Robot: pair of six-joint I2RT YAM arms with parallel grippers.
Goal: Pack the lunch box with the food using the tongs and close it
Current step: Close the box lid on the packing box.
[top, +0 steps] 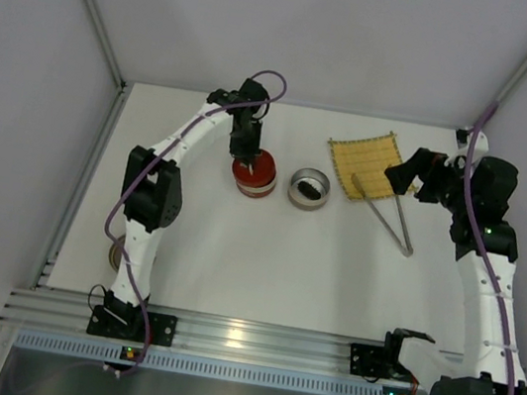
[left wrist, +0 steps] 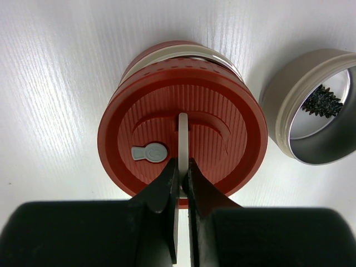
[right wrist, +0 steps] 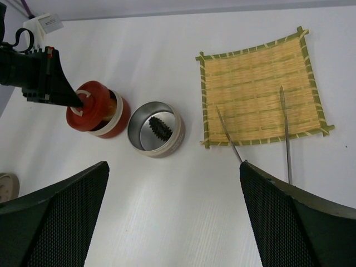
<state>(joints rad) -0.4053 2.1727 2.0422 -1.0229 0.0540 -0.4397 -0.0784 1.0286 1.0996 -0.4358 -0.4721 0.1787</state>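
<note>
The lunch box stands as two round parts side by side. My left gripper (left wrist: 181,169) is shut on the white strap handle of the red lid (left wrist: 183,139), which sits slightly askew over the red, cream-banded part (top: 254,174). The other part, an open metal tier (left wrist: 289,72), holds the dark spiky food piece (left wrist: 321,101) (right wrist: 158,126). The tongs (top: 381,216) (right wrist: 285,133) lie with their tips on the yellow woven mat (right wrist: 258,92) and their joined end on the table. Above the table near the mat my right gripper (right wrist: 173,167) hangs open and empty.
A small beige round object (top: 117,255) lies at the left table edge beside the left arm. The yellow mat (top: 369,162) sits at the back right. White walls close in the table on three sides.
</note>
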